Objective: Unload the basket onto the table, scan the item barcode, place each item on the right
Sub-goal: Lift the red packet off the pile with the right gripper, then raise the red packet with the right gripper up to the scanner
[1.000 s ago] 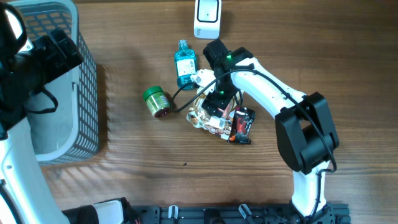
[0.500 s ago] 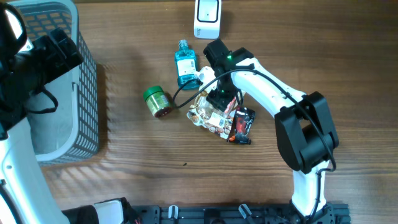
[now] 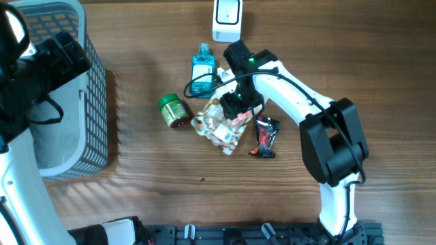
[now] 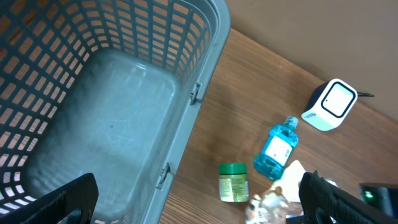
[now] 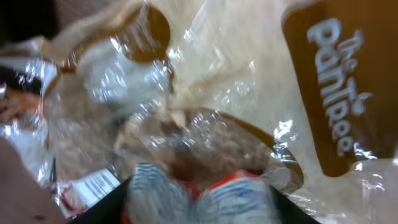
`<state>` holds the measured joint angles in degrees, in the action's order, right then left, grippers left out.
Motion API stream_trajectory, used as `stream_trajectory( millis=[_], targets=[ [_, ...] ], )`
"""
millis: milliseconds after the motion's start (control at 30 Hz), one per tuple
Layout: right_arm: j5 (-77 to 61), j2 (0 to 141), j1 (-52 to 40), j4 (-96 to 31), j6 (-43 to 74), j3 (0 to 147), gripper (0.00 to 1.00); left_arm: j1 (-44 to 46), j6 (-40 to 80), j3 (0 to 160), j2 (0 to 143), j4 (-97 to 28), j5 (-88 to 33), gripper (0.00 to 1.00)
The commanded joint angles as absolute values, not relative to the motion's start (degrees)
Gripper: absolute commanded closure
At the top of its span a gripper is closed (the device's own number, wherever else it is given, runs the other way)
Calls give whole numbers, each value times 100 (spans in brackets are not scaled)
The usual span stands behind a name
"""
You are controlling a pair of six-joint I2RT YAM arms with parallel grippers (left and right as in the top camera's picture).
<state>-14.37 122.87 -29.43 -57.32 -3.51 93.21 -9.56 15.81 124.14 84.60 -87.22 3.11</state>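
The item is a clear crinkly snack bag (image 3: 220,126) with a brown label; it fills the right wrist view (image 5: 205,93), where a white barcode patch (image 5: 93,183) shows at its lower left. My right gripper (image 3: 236,107) is closing on the bag's upper right part, and film is bunched between the jaws (image 5: 199,202). The white scanner (image 3: 227,20) stands at the table's far edge, apart from the bag. My left gripper (image 4: 199,208) hangs wide open over the basket's rim, holding nothing.
A grey slatted basket (image 3: 95,88) stands at the left. A green-lidded jar (image 3: 172,111) lies left of the bag. A blue bottle (image 3: 202,68) lies behind the bag. A dark red packet (image 3: 266,136) lies to its right.
The right jaws are closing on the snack bag and have moved it left, off the dark red packet and nearer the green jar. The left arm has not moved.
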Motion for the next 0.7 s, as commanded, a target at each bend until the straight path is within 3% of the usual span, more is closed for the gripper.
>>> stream_trajectory(
  millis=[0, 33, 267, 400, 667],
  targets=[
    [-2698, 12613, -2965, -5666, 589, 9354, 50, -1002, 1590, 12462, 8493, -8711, 285, 0],
    [-3354, 12613, -2921, -5653, 1142, 9459, 50, -1002, 1588, 12462, 8493, -8711, 283, 0],
    [-5380, 12610, -2497, -5511, 1664, 9651, 50, -1002, 1590, 12462, 8493, -8711, 283, 0],
    [-5216, 12610, -2211, -4869, 1651, 9653, 61, -1002, 1588, 12462, 8493, -8711, 283, 0],
    [-4731, 12394, -1984, -2731, 1649, 9688, 56, -1002, 1590, 12462, 8493, -8711, 285, 0]
  ],
)
